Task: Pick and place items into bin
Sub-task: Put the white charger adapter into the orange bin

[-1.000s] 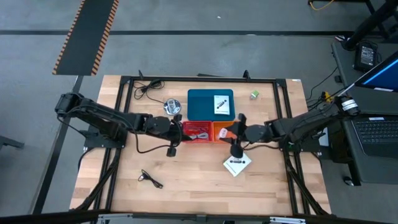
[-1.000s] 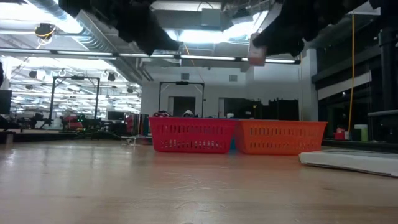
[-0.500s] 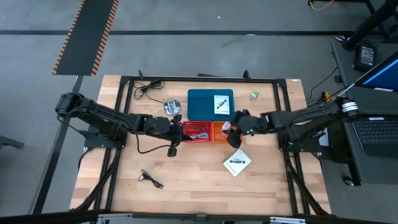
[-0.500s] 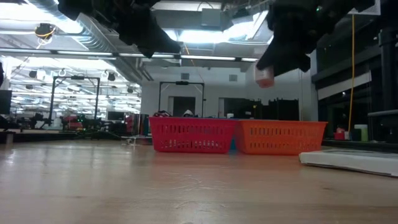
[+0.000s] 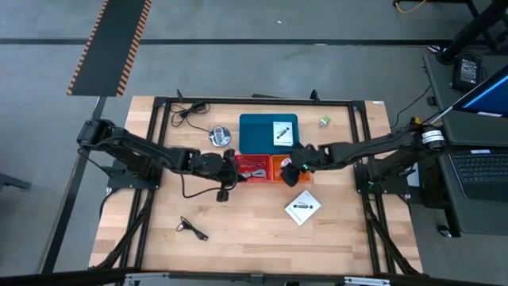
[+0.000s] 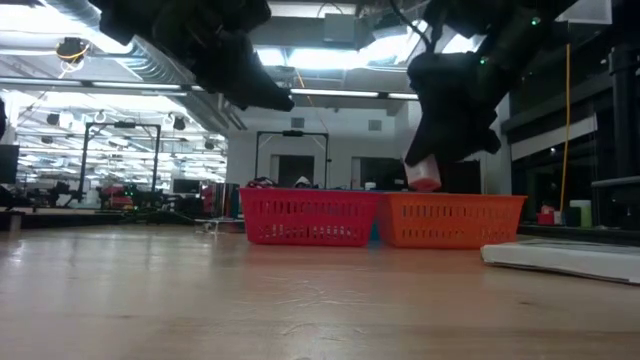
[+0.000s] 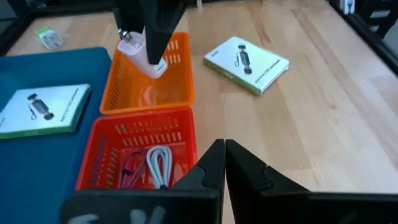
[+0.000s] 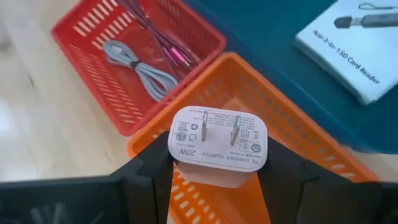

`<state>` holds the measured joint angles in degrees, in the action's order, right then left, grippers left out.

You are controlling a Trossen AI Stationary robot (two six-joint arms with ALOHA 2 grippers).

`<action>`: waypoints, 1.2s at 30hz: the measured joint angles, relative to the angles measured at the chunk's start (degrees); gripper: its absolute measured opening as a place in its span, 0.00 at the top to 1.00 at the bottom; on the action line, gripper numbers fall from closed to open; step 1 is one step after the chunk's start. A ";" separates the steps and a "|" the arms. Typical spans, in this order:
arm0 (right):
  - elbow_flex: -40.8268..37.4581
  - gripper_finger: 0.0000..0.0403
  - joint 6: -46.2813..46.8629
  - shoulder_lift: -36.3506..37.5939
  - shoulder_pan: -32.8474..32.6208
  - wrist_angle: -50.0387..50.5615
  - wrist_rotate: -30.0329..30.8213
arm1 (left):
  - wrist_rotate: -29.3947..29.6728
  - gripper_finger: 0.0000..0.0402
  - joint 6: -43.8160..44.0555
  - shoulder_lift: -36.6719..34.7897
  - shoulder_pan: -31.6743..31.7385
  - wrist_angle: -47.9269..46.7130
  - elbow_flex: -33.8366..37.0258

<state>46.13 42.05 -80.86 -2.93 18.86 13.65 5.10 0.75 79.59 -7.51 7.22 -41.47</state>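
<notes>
The right gripper (image 5: 290,164) is hanging over the orange basket (image 5: 282,168) and is clamping a white 20W power adapter (image 8: 219,145) between its two dark fingers (image 8: 144,169), prongs facing the wrist camera; in the low view the adapter (image 6: 423,178) is showing just above the basket's rim (image 6: 450,199), not yet inside it. The left gripper (image 5: 225,171) is hovering at the near side of the red basket (image 5: 252,168), its jaws pressed together with nothing between them. The red basket is standing right beside the orange one, touching it, and is holding a coiled white cable (image 7: 157,165) and a pinkish-red cable (image 7: 130,168). Behind both baskets a teal mat (image 5: 268,132) is carrying one white card-reader box (image 5: 282,133), while a second card-reader box (image 5: 302,209) is lying on the wooden table (image 5: 254,230) near the front, well apart from the baskets. A black cable (image 5: 191,229) is lying toward the table's front left, another black cable (image 5: 186,112) at the back left, a round silver disc (image 5: 219,135) beside the mat, and a small green cube (image 5: 325,121) toward the back right.
</notes>
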 joint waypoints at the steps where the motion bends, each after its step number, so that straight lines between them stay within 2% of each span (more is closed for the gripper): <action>1: 0.00 0.59 0.67 -0.47 -0.01 0.00 -0.08 | 0.00 0.98 0.00 0.52 0.00 0.15 0.00; 7: 0.00 0.59 2.41 -3.45 -0.01 -1.84 -0.38 | 0.06 0.98 -2.44 2.43 0.02 1.65 0.00; 20: 0.00 0.59 2.72 -8.56 -0.03 -4.94 -2.20 | 0.02 0.98 -2.13 2.50 0.01 2.10 0.00; 29: -0.04 0.45 0.93 -9.57 -0.05 -5.74 -2.35 | 0.00 0.98 -1.95 2.49 0.00 2.12 0.00; 36: -0.04 0.45 1.00 -9.57 -0.03 -5.82 -2.32 | 0.00 0.98 -1.95 2.48 0.02 2.10 0.00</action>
<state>46.09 43.05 -90.43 -2.96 13.04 11.33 5.10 -1.19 82.07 -7.49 9.32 -41.47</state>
